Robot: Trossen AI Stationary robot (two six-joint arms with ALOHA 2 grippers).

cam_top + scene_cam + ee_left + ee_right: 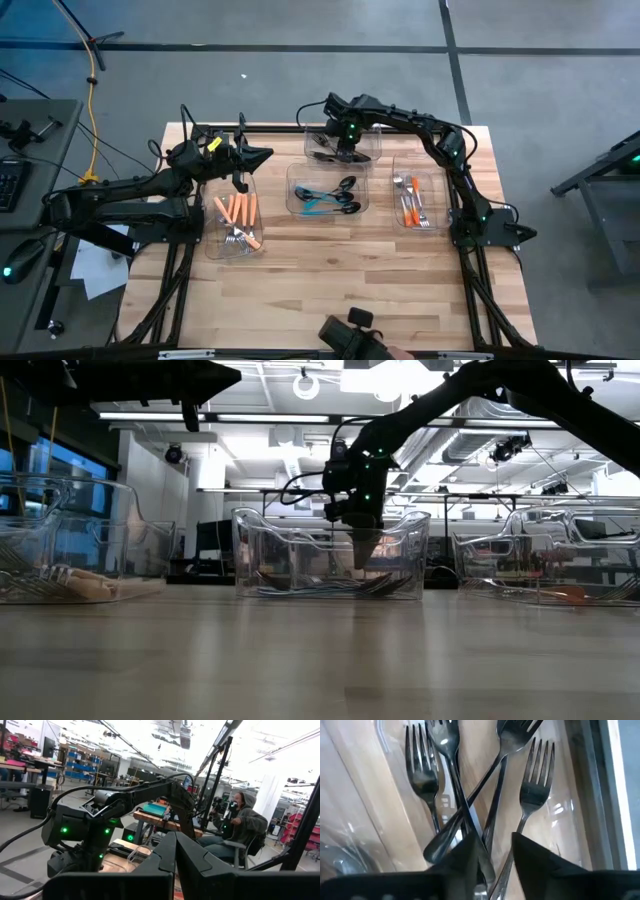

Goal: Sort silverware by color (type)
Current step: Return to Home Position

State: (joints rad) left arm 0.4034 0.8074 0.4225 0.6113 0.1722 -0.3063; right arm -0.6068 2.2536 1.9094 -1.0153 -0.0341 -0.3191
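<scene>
Tabletop [330, 270] is carrying four clear bins [296, 200]. Right gripper [346, 148] is sitting low inside the far bin [378, 138]. Only its wrist view is showing the fingers [540, 865] apart, released, over black forks [535, 785]. Left gripper [266, 155] is hovering clenched, empty, near the orange forks [238, 212].
</scene>
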